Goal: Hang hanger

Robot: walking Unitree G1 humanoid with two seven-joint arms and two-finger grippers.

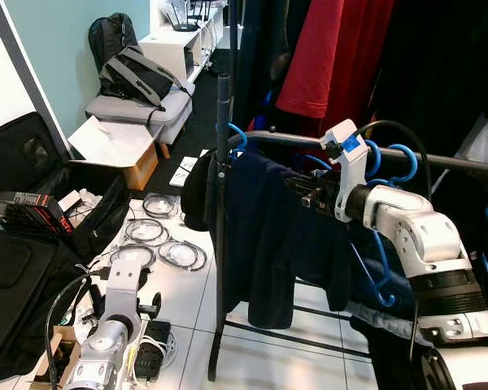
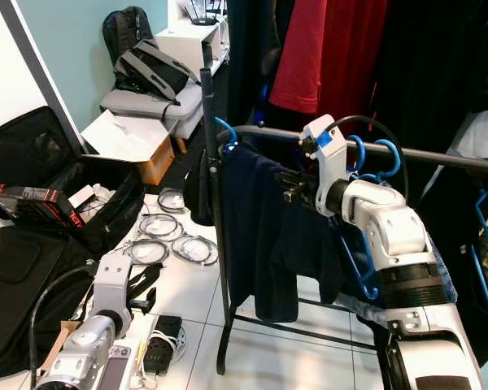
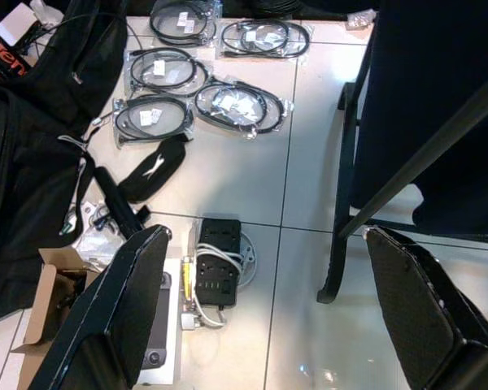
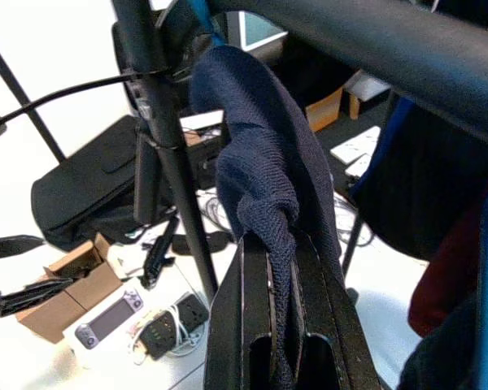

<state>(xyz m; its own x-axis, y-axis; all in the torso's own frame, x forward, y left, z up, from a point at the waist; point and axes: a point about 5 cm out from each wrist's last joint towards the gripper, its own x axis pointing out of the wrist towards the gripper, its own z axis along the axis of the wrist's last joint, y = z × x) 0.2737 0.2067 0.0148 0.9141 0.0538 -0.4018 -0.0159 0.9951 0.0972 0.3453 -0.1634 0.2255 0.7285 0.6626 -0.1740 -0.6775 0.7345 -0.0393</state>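
Home room: clothes rack [image 1: 350,148], bags, cables [image 1: 179,254] on floor

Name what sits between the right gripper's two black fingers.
In the right wrist view, a fold of the navy garment is pinched between the right gripper fingers.

From my remote station, I could read no complete word, number or sign in any view. The nearest thing to lettering was red print along the edge of a dark box [image 1: 26,208] that lay on the open black bag [image 1: 32,268] at the robot's left, too small to make out. White tags on the bagged cable coils [image 3: 228,101] on the floor tiles also carried print, but it was too fine to read.
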